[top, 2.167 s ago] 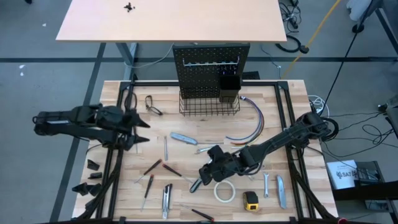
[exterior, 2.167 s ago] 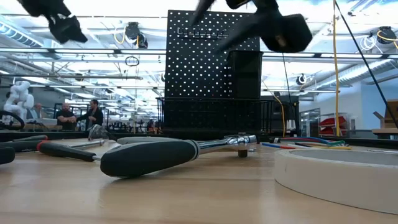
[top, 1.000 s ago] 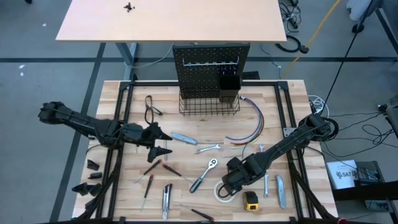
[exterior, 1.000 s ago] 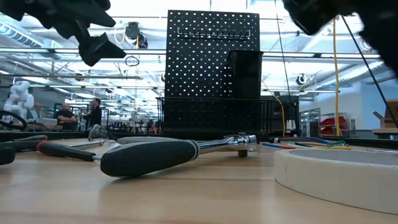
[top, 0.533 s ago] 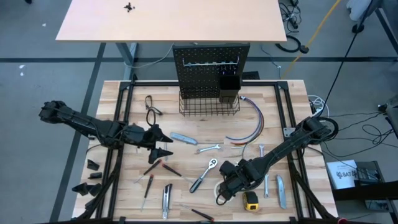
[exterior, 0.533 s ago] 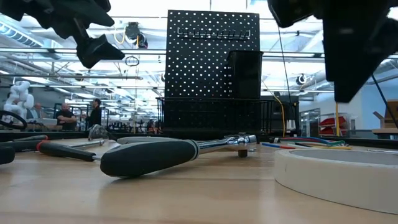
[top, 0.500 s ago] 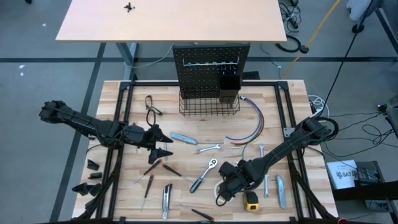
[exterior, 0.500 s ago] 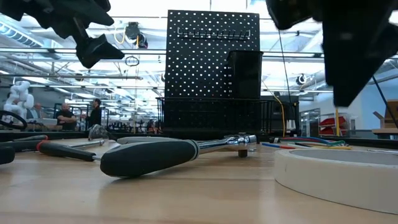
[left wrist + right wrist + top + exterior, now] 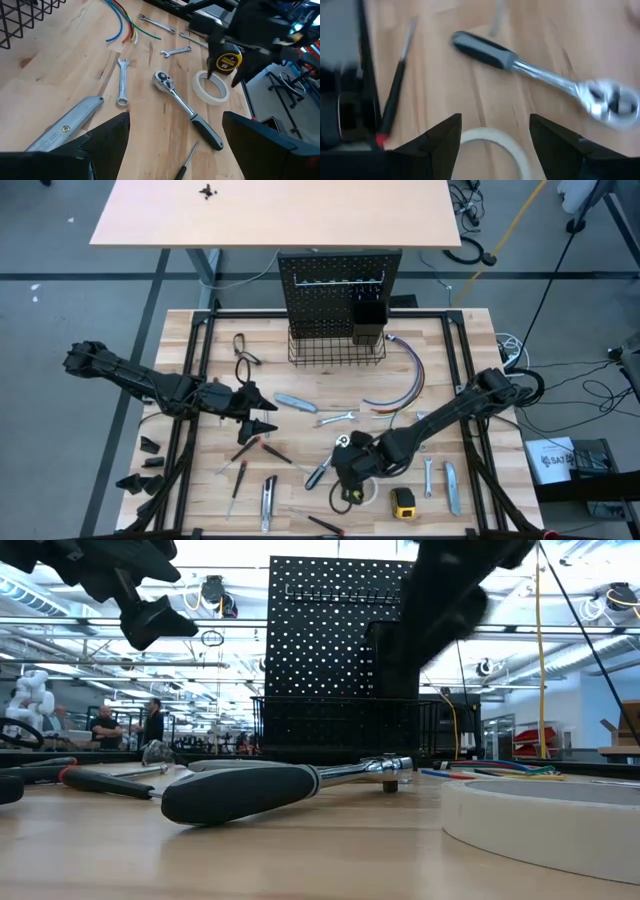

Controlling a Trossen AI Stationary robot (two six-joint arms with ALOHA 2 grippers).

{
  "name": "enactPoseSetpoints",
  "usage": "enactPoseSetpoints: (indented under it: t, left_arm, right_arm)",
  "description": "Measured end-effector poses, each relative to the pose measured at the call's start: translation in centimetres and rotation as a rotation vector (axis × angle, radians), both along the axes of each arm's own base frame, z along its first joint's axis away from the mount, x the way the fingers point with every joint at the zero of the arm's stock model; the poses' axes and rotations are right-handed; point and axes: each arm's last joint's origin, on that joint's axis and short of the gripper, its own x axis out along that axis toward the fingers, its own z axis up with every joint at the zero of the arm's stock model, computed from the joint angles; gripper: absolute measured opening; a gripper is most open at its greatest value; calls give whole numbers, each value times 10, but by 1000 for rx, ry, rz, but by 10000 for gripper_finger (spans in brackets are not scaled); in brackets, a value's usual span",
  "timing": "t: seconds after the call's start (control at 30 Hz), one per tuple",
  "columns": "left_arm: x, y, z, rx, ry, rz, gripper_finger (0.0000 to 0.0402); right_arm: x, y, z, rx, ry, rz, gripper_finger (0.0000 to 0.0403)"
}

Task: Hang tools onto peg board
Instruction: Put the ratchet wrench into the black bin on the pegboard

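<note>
The peg board (image 9: 338, 285) stands upright at the table's far edge, with a wire basket (image 9: 337, 347) and a small bin (image 9: 368, 322). Tools lie flat on the wooden table: a ratchet (image 9: 545, 75), a white tape roll (image 9: 490, 137), a yellow tape measure (image 9: 403, 502), wrenches (image 9: 335, 418), utility knives (image 9: 295, 402) and screwdrivers (image 9: 245, 448). My right gripper (image 9: 345, 480) hangs open, pointing steeply down, above the tape roll's left side, near the ratchet's handle (image 9: 315, 477). At the table's left my left gripper (image 9: 262, 410) hovers open, holding nothing.
A bundle of coloured wires (image 9: 400, 380) curves along the table right of the basket. Small black parts lie at the far left. More screwdrivers (image 9: 237, 485) and a knife (image 9: 268, 502) sit near the front edge. Bare wood shows between the basket and the ratchet.
My right gripper has moved toward the table's left, from over the tape roll's right side to its left side near the ratchet's handle, and has rolled about its own axis on the way. The tools have stayed where they lay.
</note>
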Motion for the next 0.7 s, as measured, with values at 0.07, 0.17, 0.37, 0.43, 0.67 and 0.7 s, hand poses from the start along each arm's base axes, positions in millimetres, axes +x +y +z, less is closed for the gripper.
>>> enactPoseSetpoints:
  t: [0.07, 0.17, 0.37, 0.43, 0.67, 0.7]
  left_arm:
    - [0, 0, 0, -3, 0, -3, 318]
    - [0, 0, 0, -3, 5, -4, 318]
    - [0, 0, 0, -10, 6, -5, 318]
    - [0, 0, 0, -14, 10, -12, 318]
    - [-2, 0, -3, -11, 41, -19, 318]
    - [-2, 0, -3, -13, 45, -20, 318]
  right_arm:
    - [5, -3, 5, -93, -57, 150, 227]
    - [10, -7, 7, -283, -135, 349, 227]
    - [19, -20, 7, -402, -178, 538, 226]
    - [21, -25, 5, -389, -166, 552, 226]
    - [31, -33, -20, -392, -111, 680, 226]
    - [31, -34, -23, -399, -101, 693, 226]
